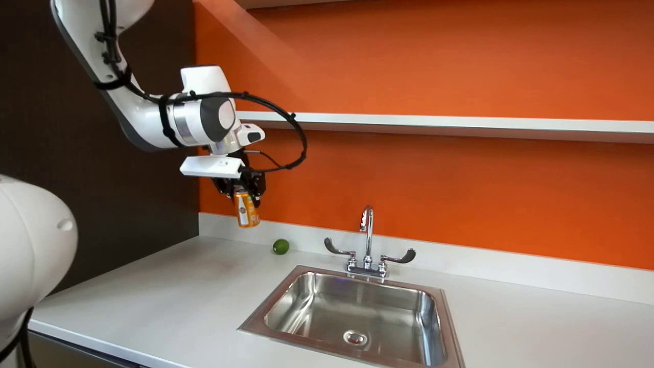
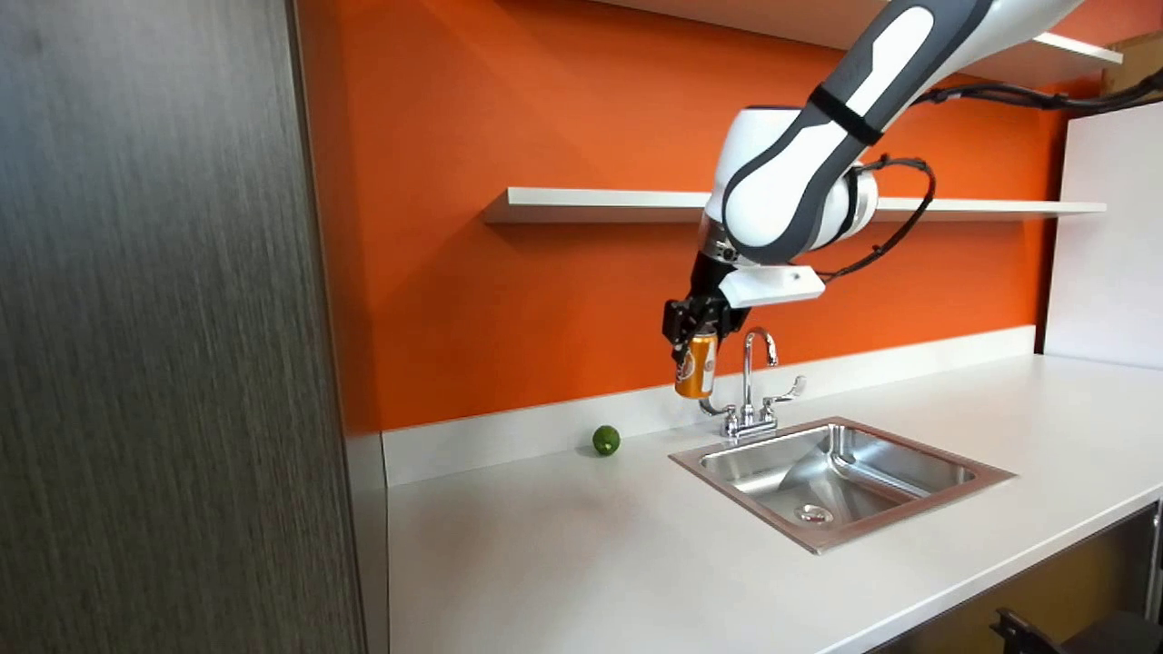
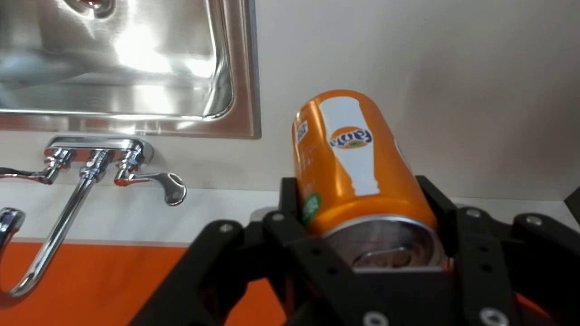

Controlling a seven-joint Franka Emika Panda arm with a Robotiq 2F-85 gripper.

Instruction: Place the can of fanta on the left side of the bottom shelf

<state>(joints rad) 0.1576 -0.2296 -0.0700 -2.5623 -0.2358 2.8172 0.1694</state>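
The can of fanta [image 1: 247,210], orange with a white glass print, hangs in the air over the counter in both exterior views [image 2: 696,367]. It is slightly tilted, with its top end up between the fingers. My gripper [image 1: 247,197] points down and is shut on the can's upper part. In the wrist view the black fingers [image 3: 355,181] press both sides of the can [image 3: 344,149], and its lid faces the palm. The bottom shelf [image 1: 460,122], a long pale board on the orange wall, is higher than the can. In an exterior view the arm covers part of the shelf [image 2: 600,194].
A sink [image 1: 296,337] with a faucet [image 1: 368,235] is set in the white counter [image 1: 153,286]. A green lime [image 1: 280,246] lies near the backsplash. A dark panel [image 1: 127,194] bounds the counter's end. An upper shelf [image 2: 781,16] is above the bottom one.
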